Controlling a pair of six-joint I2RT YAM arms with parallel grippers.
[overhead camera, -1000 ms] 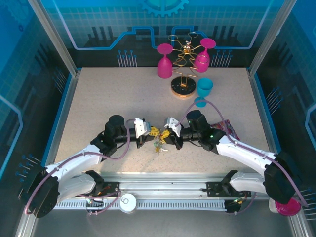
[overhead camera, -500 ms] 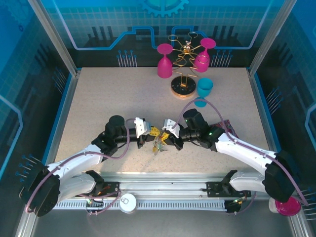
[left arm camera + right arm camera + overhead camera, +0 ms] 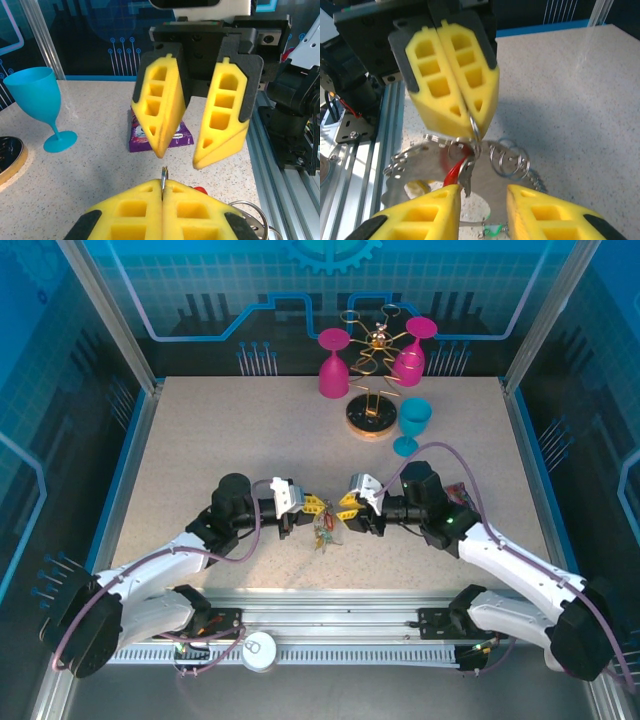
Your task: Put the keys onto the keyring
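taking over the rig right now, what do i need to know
Left gripper: shut on a small metal ring, with a red key dangling from it.
Right gripper: open, empty, tips facing the left one.
Keyring: jagged-edged loop just under the red key; hanging or resting on the table, I cannot tell.
Done: small ring gripped.
Left: keys onto the keyring; how many are threaded is unclear.

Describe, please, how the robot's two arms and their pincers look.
Each arm has white shells, black joints and a purple cable looping beside it. The left pincer and right pincer have yellow wedge-shaped fingers with rectangular cut-outs and black backing. A green light shows on the right arm.
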